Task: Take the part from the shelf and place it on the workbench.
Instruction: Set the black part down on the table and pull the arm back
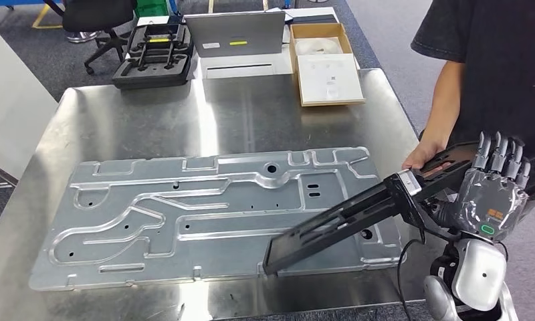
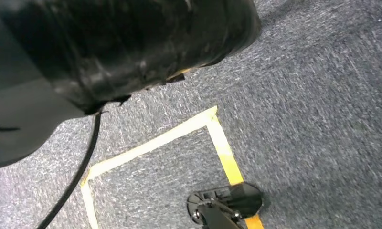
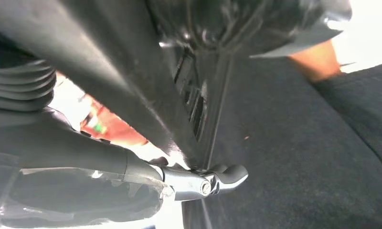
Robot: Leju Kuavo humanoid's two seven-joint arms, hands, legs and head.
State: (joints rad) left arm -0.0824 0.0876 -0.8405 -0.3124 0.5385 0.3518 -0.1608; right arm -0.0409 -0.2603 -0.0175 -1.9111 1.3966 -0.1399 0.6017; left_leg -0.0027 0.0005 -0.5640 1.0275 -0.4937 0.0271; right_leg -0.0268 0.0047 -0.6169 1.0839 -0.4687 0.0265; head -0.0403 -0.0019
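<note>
My right hand point(image 1: 495, 194) is beside the long black part point(image 1: 358, 214) at its upper end, fingers straight and open. The part slopes down, its lower end over the embossed metal plate point(image 1: 184, 214) on the steel workbench point(image 1: 151, 114). A person's hand point(image 1: 422, 155) holds its upper part.

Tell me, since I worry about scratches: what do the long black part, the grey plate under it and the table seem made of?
The black part looks like moulded plastic: matte, with slots and ribs. The grey plate looks like stamped sheet metal: dull silver, with pressed channels and punched holes. The table seems to be stainless steel, brushed and mirroring the light. A person's hand holds the part.
</note>
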